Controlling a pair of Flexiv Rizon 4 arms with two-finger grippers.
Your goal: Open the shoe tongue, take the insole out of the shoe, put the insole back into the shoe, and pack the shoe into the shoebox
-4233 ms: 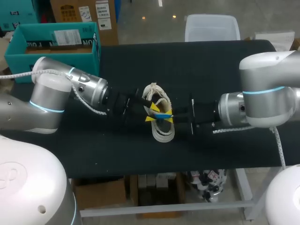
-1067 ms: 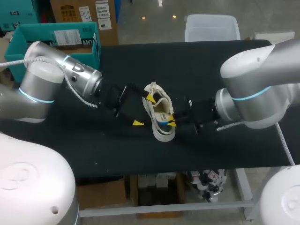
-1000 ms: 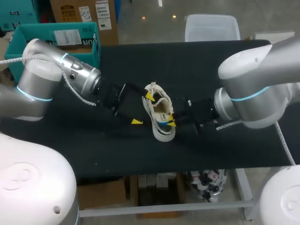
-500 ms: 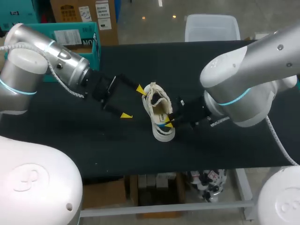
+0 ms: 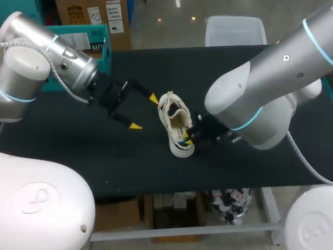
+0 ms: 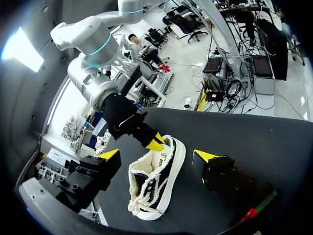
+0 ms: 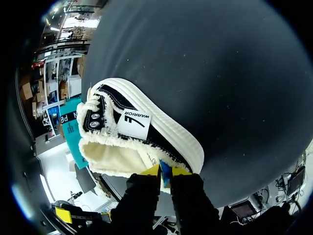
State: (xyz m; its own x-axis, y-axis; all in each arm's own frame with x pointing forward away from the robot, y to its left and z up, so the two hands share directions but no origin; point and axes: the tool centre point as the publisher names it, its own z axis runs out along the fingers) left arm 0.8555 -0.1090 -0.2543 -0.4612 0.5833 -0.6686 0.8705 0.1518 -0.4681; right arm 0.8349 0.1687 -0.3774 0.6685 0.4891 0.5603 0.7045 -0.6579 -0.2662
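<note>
At mid-frame on the tabletop [image 5: 234,73] sits the shoe [image 5: 176,125], right jaws clenched on the blue insole [image 7: 165,172] at its heel, left jaws released just left of it; press the insole in slowly, lest the shoe slide along.

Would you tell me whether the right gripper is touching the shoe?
Touching. The right wrist view shows the right gripper with both yellow tips clamped on the blue insole at the shoe's opening.
</note>
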